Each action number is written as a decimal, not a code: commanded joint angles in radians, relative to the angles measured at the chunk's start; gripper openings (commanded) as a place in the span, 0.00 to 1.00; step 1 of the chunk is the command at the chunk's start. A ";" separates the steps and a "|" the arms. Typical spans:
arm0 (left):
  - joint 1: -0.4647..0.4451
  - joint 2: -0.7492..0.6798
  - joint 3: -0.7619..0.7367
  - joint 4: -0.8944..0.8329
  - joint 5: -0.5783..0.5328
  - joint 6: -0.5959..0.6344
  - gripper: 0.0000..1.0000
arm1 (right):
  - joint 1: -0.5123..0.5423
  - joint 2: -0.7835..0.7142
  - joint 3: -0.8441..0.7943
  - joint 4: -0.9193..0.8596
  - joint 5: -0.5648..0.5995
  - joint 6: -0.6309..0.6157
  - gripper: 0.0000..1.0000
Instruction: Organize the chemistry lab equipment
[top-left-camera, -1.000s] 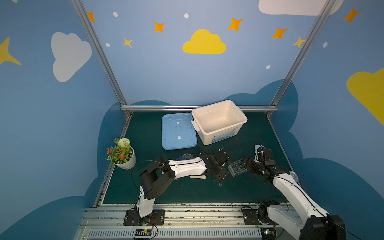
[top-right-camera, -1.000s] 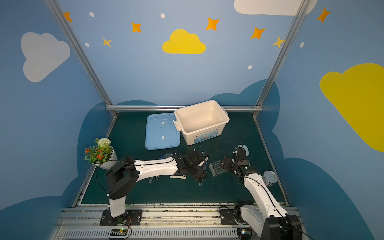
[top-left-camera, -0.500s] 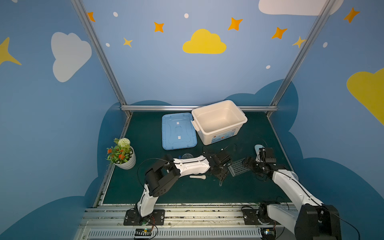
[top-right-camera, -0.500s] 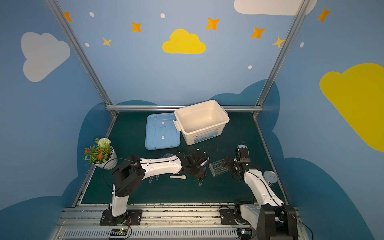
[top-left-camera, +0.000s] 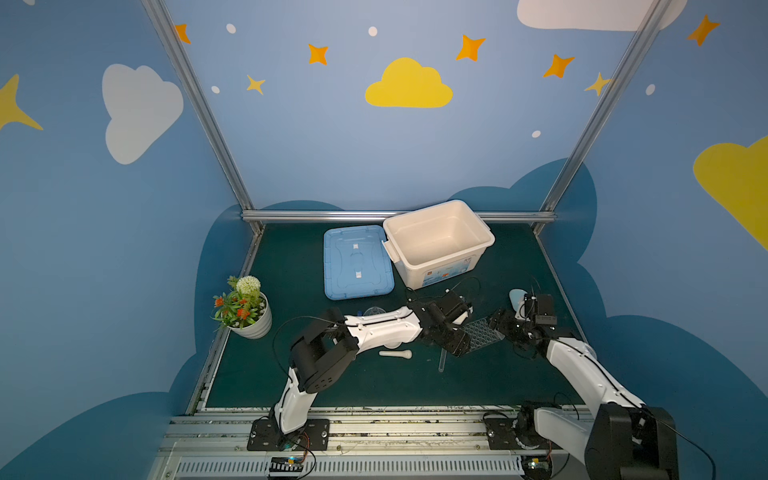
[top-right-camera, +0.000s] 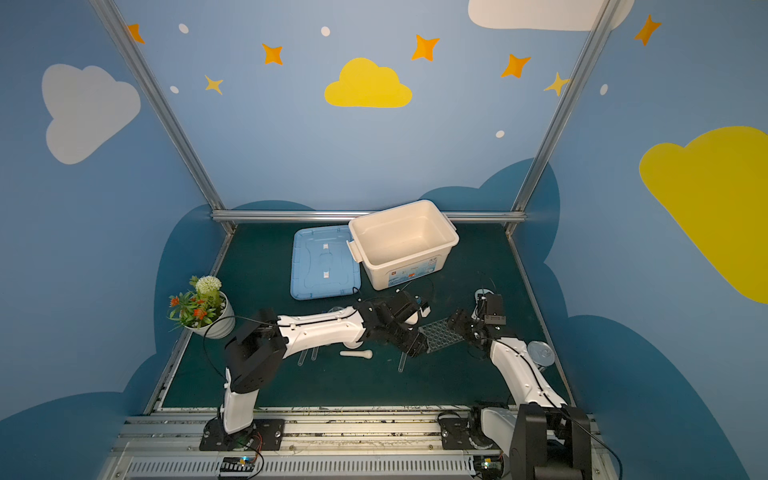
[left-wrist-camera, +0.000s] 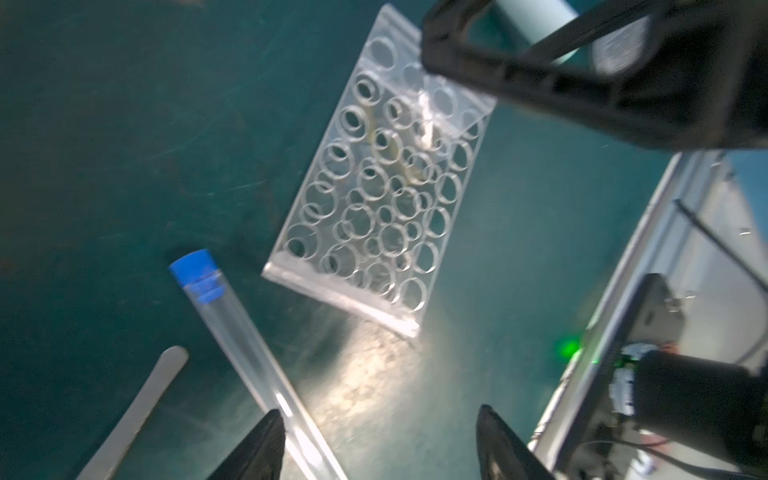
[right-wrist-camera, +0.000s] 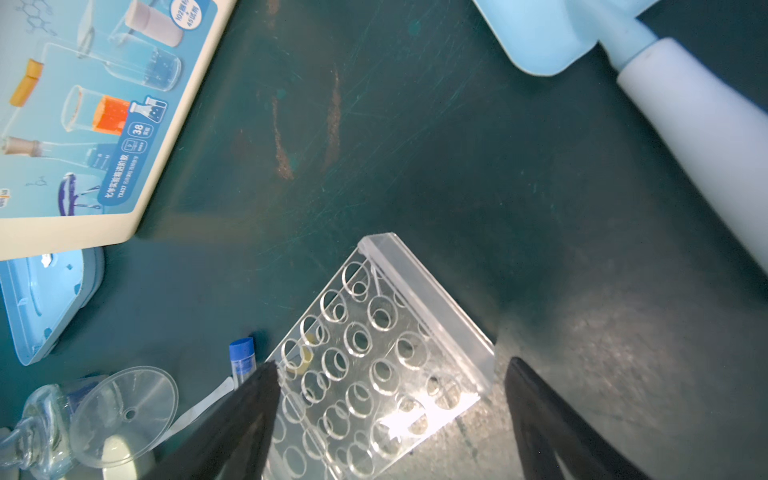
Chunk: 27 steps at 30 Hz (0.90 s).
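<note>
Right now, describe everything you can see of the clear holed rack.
The rack is clear plastic: two stacked plates of round holes, all empty, with solid bars at two ends. It rests on the green mat. The right gripper straddles one end, jaws open; a blue-capped test tube lies beside it, apart.

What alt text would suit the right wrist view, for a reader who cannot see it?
A clear grid-holed rack sits on a dark green mat, framed by the open right gripper. Nearby are a blue-capped test tube, a clear funnel, a glass flask and a white labelled bin.
</note>
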 joint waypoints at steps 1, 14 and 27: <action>0.017 0.049 0.028 0.020 0.085 -0.034 0.72 | -0.013 0.013 -0.007 0.024 -0.031 -0.011 0.80; 0.040 0.148 0.111 0.046 0.139 -0.068 0.69 | -0.030 0.105 0.040 -0.003 -0.101 -0.022 0.72; 0.077 0.235 0.239 0.037 0.170 -0.067 0.59 | -0.039 0.233 0.107 -0.071 -0.208 -0.001 0.59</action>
